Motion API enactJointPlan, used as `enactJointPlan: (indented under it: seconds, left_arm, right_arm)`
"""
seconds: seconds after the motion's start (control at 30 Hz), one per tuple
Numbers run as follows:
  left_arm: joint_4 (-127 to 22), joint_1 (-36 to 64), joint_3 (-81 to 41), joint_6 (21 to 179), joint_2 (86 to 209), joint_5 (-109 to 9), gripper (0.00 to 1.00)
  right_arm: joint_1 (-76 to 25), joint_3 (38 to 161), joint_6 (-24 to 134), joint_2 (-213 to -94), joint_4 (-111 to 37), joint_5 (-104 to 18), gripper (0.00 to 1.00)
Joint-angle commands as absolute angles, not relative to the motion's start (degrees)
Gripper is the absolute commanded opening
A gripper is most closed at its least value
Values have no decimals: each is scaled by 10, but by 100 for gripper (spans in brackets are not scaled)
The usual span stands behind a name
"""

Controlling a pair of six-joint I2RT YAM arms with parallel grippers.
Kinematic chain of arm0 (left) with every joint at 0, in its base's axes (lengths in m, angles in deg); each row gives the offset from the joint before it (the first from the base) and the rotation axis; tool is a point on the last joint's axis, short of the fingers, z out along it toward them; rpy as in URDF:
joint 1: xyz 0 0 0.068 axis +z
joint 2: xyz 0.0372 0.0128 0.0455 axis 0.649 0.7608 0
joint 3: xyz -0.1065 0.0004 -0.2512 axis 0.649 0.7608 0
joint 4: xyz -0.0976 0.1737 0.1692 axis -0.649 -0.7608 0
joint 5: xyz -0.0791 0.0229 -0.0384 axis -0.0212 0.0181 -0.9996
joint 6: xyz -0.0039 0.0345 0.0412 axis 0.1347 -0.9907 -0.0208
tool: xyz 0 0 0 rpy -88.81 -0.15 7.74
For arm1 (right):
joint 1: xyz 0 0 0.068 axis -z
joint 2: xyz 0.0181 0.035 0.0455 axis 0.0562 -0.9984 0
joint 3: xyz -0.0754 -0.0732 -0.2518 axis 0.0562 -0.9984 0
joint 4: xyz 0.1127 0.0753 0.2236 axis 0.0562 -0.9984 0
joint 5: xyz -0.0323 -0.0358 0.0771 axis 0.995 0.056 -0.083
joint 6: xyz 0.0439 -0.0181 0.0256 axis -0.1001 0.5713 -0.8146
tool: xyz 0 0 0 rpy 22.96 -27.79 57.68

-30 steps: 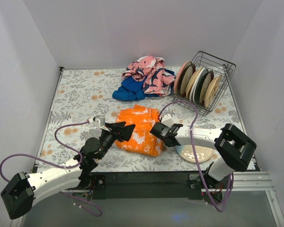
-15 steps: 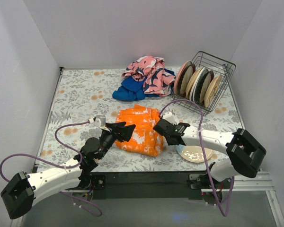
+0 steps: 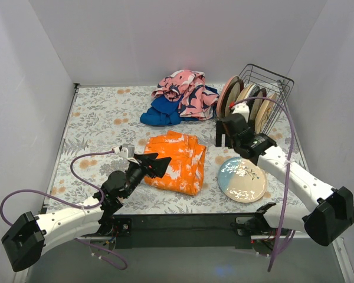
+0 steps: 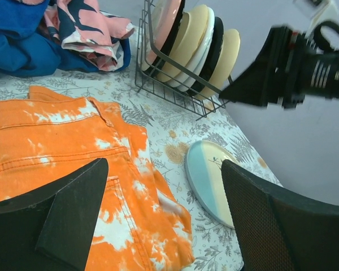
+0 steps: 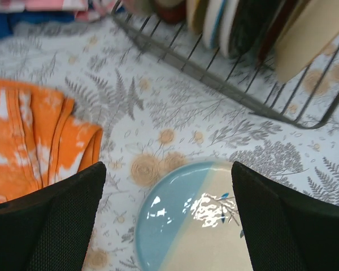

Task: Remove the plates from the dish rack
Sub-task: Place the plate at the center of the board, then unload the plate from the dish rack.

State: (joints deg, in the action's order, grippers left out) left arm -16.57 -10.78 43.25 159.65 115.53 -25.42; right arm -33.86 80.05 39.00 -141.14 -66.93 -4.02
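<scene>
At six o'clock from the dish rack (image 3: 276, 81), a blue-cream plate (image 3: 242, 178) lay flat; left claw (image 4: 164, 165) and right claw (image 5: 166, 166) spread, empty.

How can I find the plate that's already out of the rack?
Find the wire dish rack at the table's far right corner. In front of it, right of the orange cloth, one plate lies flat. It is half blue and half cream, while the other plates stand on edge in the rack.
</scene>
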Motion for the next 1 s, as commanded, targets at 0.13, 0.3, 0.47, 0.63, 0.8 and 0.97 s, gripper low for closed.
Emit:
enactJointPlan:
  seconds: [0.13, 0.3, 0.47, 0.63, 0.8, 0.97]
  left_arm:
    - [-151, -110, 414, 1589, 1164, -305, 80]
    - [-143, -110, 413, 1591, 1172, -321, 79]
    - [-137, -110, 413, 1594, 1176, -337, 78]
    - [-137, -110, 414, 1594, 1176, -336, 78]
    - [-132, -110, 415, 1594, 1179, -340, 77]
    - [-124, -110, 412, 1594, 1194, -348, 77]
  right_arm:
    - [-136, 884, 412, -1397, -599, -105, 93]
    - [-50, 926, 412, -1437, -587, -168, 82]
    - [-4, 947, 412, -1479, -576, -212, 63]
    - [43, 953, 426, -1520, -557, -266, 58]
    - [56, 943, 451, -1546, -523, -296, 51]
    - [56, 928, 468, -1570, -490, -325, 45]
